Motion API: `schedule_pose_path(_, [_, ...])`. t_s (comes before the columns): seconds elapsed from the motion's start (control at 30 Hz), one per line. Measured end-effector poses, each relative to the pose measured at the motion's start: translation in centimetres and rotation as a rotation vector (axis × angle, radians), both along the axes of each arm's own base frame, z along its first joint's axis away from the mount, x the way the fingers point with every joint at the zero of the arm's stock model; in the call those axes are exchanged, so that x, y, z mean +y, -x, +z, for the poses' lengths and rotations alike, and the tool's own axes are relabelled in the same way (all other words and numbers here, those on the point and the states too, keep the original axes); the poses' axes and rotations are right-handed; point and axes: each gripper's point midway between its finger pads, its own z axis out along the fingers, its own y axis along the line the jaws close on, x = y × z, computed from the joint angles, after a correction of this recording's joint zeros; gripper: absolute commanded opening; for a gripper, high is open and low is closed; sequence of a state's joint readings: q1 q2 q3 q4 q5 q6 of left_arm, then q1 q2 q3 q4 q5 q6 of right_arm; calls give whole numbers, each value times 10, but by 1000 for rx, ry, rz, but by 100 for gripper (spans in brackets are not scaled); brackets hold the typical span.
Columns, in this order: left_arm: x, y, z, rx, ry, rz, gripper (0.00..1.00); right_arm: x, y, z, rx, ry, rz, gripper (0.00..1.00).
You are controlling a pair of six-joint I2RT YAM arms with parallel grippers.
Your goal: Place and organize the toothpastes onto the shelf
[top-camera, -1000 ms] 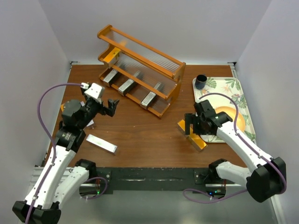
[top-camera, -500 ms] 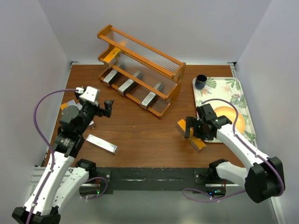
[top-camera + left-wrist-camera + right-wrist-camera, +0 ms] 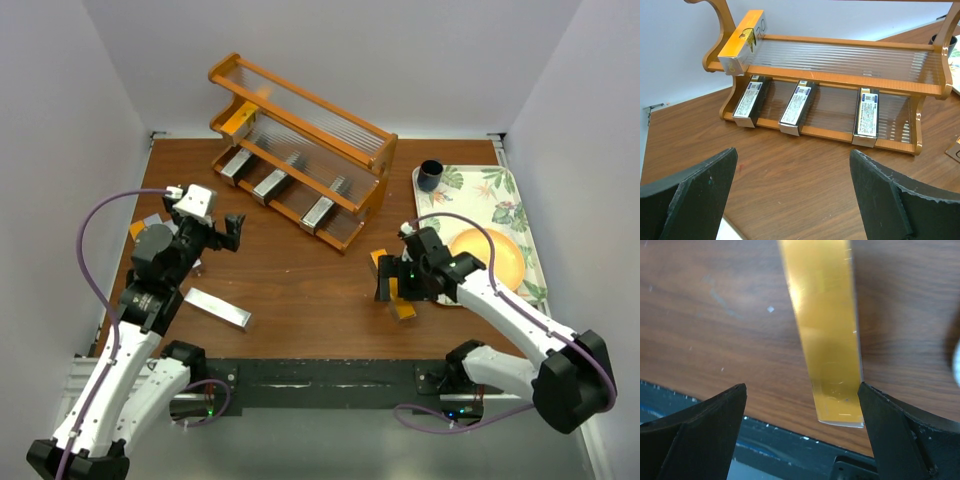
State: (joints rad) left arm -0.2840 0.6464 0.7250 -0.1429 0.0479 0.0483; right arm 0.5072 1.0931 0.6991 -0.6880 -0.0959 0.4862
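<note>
Since a second ago the right arm (image 3: 500,305) has swung left, and the orange toothpaste carton (image 3: 393,290) beneath it now lies further left on the tabletop (image 3: 300,280). The left arm (image 3: 150,290) has drawn back a little to the left. The right jaws are spread wide with one finger on each side of that carton, which lies flat on the wood near the tabletop's near edge; they are not clenched on it. The left jaws are likewise released and empty, held above the tabletop and facing the shelf (image 3: 300,130) at the far side. A row of three silver cartons (image 3: 797,102) lies spaced apart on the shelf's lowest tier. One orange carton (image 3: 237,118) sits at the left end of the tier above. Another silver carton (image 3: 218,308) lies on the tabletop beside the left arm.
</note>
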Motion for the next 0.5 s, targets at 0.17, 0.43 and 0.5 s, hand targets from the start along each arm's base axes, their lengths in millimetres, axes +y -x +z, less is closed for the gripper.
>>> schedule_pose_path(0.17, [0,-1,-3,10,-2,0,100,-2,5,5,-16,38,6,99])
schedule_pose_path(0.43, [-2,-3,-6,19,-5,-5,100,-15,-6,15,-61,107,-28,99])
schedule_pose_path(0.5, [-2,-3,-6,19,-4,-8,100,-17,-8,10,-50,134,-26,99])
